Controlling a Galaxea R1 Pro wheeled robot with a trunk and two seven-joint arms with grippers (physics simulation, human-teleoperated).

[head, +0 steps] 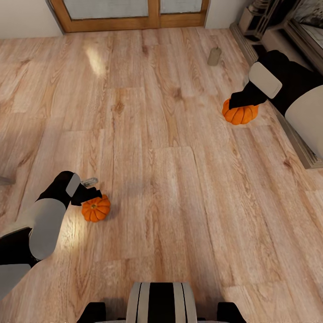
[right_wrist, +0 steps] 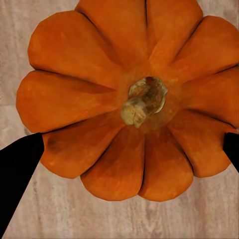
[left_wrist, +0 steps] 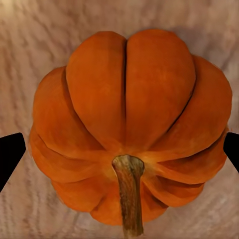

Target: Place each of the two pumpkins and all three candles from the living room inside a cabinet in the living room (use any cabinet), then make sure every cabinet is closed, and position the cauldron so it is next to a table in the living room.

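two orange pumpkins are seen against the pale plank floor. the left pumpkin sits near the robot, left of centre in the head view; in the left wrist view its ribbed body and brown stem are seen close up, the stem leaning toward the camera. the left gripper stands directly over this pumpkin, its black fingertips showing at either flank of the fruit, just at its outline. the jaws straddle the pumpkin at about its full width; whether they press on it or merely bracket it cannot be told.

the right pumpkin is farther off, to the right, near a dark unit running along the right side of the room. the right wrist view looks straight down on it, with its short cut stem at the centre of the radiating lobes. the right gripper holds this pumpkin up off the floor, its fingertips flanking the fruit on opposite sides.

one candle, a stubby grey-beige cylinder, stands upright on the floor farther away, beyond the right pumpkin and well apart from it. a wooden-framed door closes the far wall. the robot's trunk shows at the near edge.
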